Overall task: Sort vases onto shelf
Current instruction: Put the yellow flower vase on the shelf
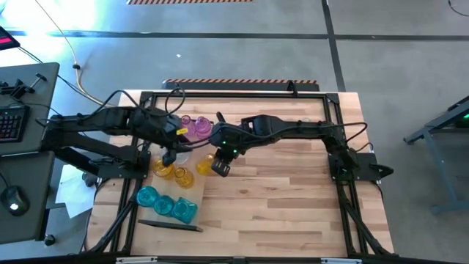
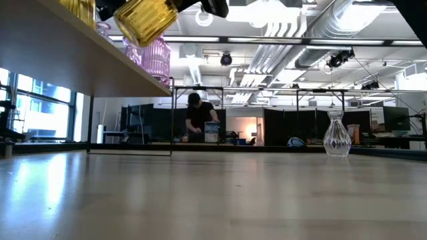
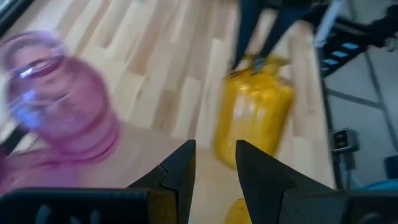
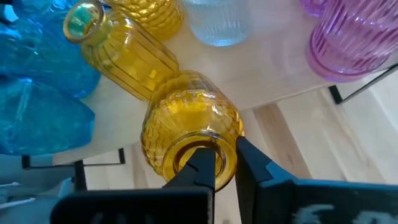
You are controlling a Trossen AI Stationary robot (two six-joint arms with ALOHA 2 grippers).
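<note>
Right gripper lifts an amber vase by its rim at the shelf's right edge.

The shelf point(image 4: 292, 87) carries pink, teal and yellow vases point(image 4: 112, 46). The right gripper point(image 4: 222, 163) is clamped on the amber vase point(image 4: 186, 121) (one finger inside the mouth). The left gripper point(image 3: 212, 163) hovers nearby, fingers slightly apart, holding nothing.

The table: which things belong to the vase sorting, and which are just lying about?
Job:
yellow vase, gripped at its rim by the right gripper
pink vases
teal vases
shelf
left gripper, open

Lying about:
clear vase
dark rod
</note>
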